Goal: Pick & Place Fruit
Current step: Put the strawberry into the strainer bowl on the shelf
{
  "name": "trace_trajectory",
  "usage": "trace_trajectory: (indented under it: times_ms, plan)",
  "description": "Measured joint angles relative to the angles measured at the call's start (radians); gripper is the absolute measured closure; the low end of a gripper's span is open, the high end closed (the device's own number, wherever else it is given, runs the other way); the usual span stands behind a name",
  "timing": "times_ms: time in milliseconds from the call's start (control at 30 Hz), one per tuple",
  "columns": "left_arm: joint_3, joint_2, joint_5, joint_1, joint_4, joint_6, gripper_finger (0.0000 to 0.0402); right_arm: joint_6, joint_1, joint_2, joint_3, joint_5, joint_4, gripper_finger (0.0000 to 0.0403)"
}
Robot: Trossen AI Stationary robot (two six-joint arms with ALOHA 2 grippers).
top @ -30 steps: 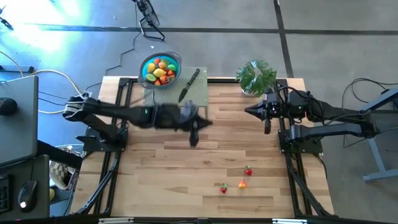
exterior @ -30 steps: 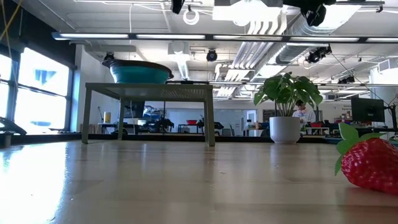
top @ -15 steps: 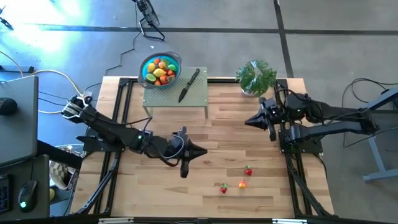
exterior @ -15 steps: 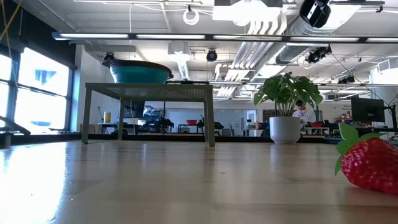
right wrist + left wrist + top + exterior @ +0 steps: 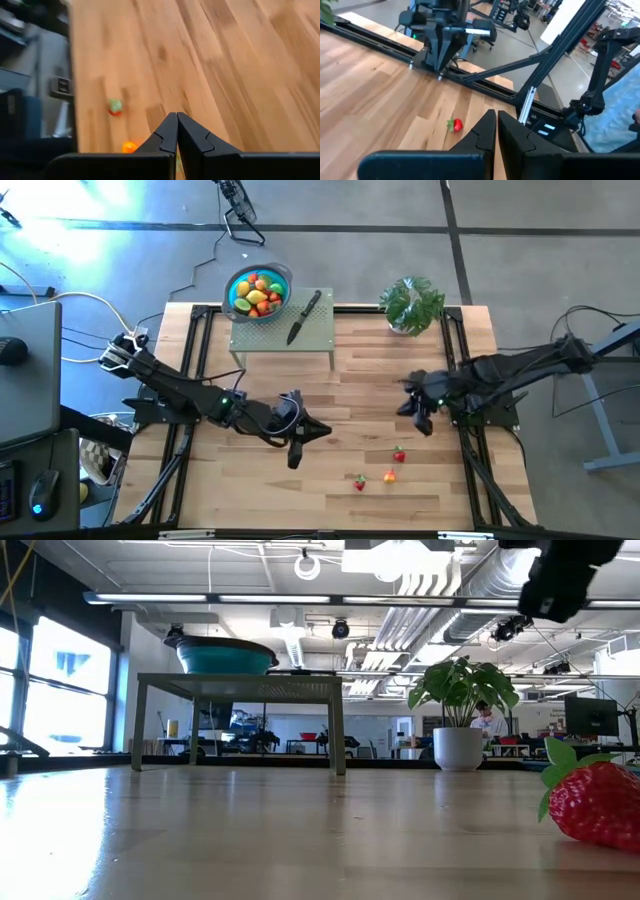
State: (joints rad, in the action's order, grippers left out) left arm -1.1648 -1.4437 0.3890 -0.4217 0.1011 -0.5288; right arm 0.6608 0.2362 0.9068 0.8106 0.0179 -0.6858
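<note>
High view: left pincer (closed, empty) hangs beside three fruit.

Left gripper at frame bottom, two dark fingers pressed together, tips meeting, nothing between them. Wooden plank table beneath. Small red strawberry with green leaves lies on wood, well beyond and below fingertips, not touching. Black rail runs along table's far edge. Beyond it, right arm's dark base stands on frame. Slanted black strut rises beside table; grey floor and other rigs behind.
</note>
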Motion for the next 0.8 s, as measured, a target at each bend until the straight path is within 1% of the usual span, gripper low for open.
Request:
trace_trajectory:
  times_ms: [100, 267, 433, 533, 600, 667, 800]
  plan:
    - [0.0, 0.0, -0.01, 0.0, 0.001, 0.0, 0.0387, 0.076, 0.045, 0.035, 0.002, -0.04, -0.052, 0.04]
    - [0.0, 0.0, -0.014, 0.002, -0.001, 0.001, 0.0387, 0.196, 0.074, 0.085, 0.003, -0.037, -0.09, 0.04]
    - [0.0, 0.0, -0.015, 0.002, -0.008, 0.001, 0.0387, 0.202, 0.078, 0.143, 0.003, 0.005, -0.121, 0.04]
    - [0.0, 0.0, -0.015, 0.002, -0.007, 0.001, 0.0387, 0.202, 0.079, 0.185, 0.003, 0.01, -0.128, 0.0397]
    - [0.0, 0.0, -0.015, 0.002, -0.009, 0.001, 0.0387, 0.202, 0.078, 0.213, 0.003, 0.015, -0.129, 0.0385]
    - [0.0, 0.0, -0.015, 0.002, -0.021, 0.001, 0.0387, 0.204, 0.078, 0.241, 0.003, 0.025, -0.128, 0.0362]
    - [0.0, 0.0, -0.015, 0.002, -0.038, 0.001, 0.0387, 0.21, 0.078, 0.298, 0.003, 0.049, -0.131, 0.0292]
